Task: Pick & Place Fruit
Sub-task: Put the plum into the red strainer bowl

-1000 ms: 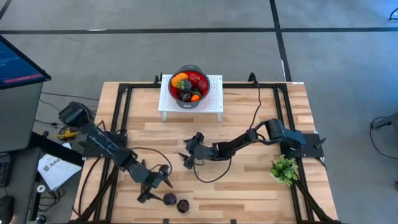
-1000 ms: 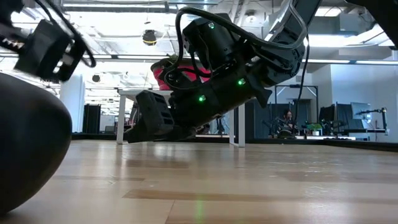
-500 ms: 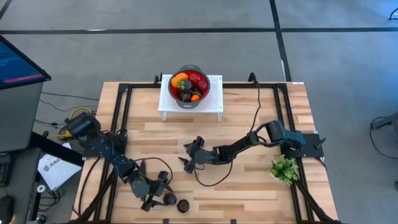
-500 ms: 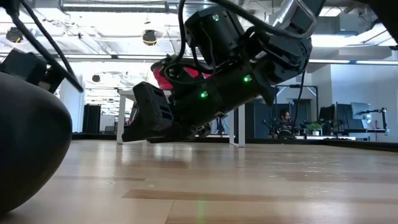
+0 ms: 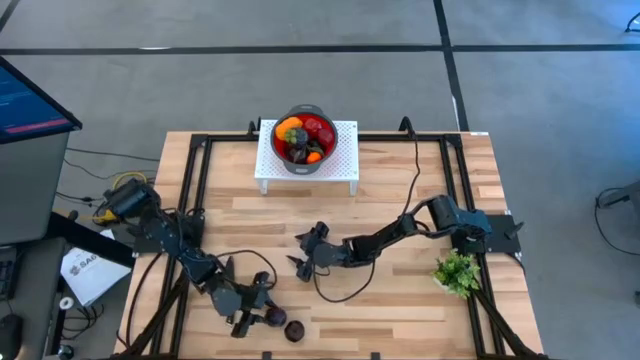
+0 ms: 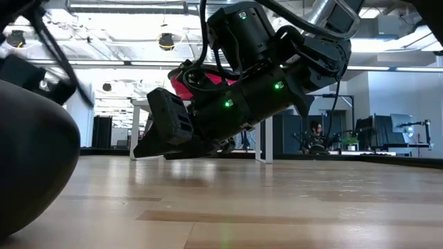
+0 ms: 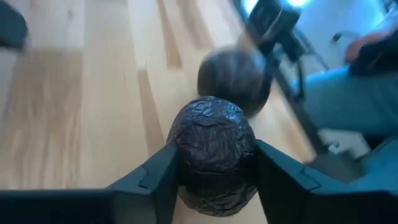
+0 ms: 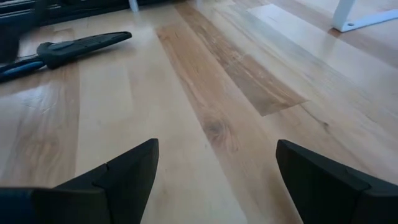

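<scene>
A dark purple wrinkled fruit (image 7: 214, 155) lies on the wood near the table's near edge (image 5: 272, 318). A second dark round fruit (image 7: 233, 74) sits just to its right. My left gripper (image 5: 255, 312) is low at the wrinkled fruit and shut on it. More orange, red and dark fruit fills the red bowl (image 5: 322, 152), which stands on a white perforated stand (image 5: 345, 165) at the far edge. My right gripper (image 5: 308, 252) hangs open just above the middle of the table (image 8: 214, 168) and touches nothing. A large dark fruit (image 6: 28, 166) looms close in the low view. My left gripper pinches the dark purple wrinkled fruit at its two flanks (image 7: 180, 158), one finger (image 7: 155, 177) on each side. The fingers come in low, nearly level with the table, from the table's left. The fruit's underside still rests on the wood.
A green leafy sprig (image 5: 457, 272) lies by the right edge. A slim black object (image 8: 87, 42) lies on the wood ahead of my right gripper. Black cables (image 5: 340, 285) trail over the middle. Bare wood (image 5: 400, 310) stretches along the near right.
My left gripper has moved toward the table's near edge and down to the dark purple fruit, and now stands around it. The two dark fruits have stayed where they were.
</scene>
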Available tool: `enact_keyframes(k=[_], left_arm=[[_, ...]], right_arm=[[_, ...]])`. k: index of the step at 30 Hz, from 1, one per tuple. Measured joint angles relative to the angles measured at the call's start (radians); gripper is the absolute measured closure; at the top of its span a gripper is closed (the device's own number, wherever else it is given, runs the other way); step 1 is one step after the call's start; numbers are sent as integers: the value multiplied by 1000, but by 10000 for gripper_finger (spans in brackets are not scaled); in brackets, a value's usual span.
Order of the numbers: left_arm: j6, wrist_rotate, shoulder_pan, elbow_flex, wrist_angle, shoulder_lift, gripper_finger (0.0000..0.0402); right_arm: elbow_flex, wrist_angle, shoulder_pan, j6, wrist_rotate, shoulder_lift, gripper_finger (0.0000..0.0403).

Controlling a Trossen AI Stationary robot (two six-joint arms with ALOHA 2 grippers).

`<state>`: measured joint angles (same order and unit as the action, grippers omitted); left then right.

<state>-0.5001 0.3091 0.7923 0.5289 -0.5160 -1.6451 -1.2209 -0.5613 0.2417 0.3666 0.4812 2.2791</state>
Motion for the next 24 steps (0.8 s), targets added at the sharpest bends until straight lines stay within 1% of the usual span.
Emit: enact_keyframes(k=[2, 4, 8, 12, 15, 17, 20, 22, 24], left_arm=[[-1, 0, -20, 0, 22, 57, 247], [23, 0, -57, 0, 90, 142, 247], [136, 16, -180, 0, 256, 359, 226], [306, 23, -366, 1, 285, 564, 220], [399, 22, -547, 24, 288, 666, 223], [437, -3, -680, 56, 294, 701, 225], [475, -111, -873, 133, 300, 694, 224], [496, -181, -985, 192, 295, 652, 223], [501, -231, -1074, 245, 302, 593, 223]], right_arm=[[0, 0, 0, 0, 0, 0, 85], [0, 1, 0, -1, 0, 0, 85], [0, 1, -7, -21, 15, 0, 85], [0, 1, -23, -26, 38, 0, 85], [0, 1, -37, -26, 43, 0, 85], [0, 1, -48, -26, 44, 0, 85], [0, 1, -62, -26, 44, 0, 85], [0, 1, -69, -26, 44, 0, 85], [0, 0, -74, -25, 44, 0, 85]])
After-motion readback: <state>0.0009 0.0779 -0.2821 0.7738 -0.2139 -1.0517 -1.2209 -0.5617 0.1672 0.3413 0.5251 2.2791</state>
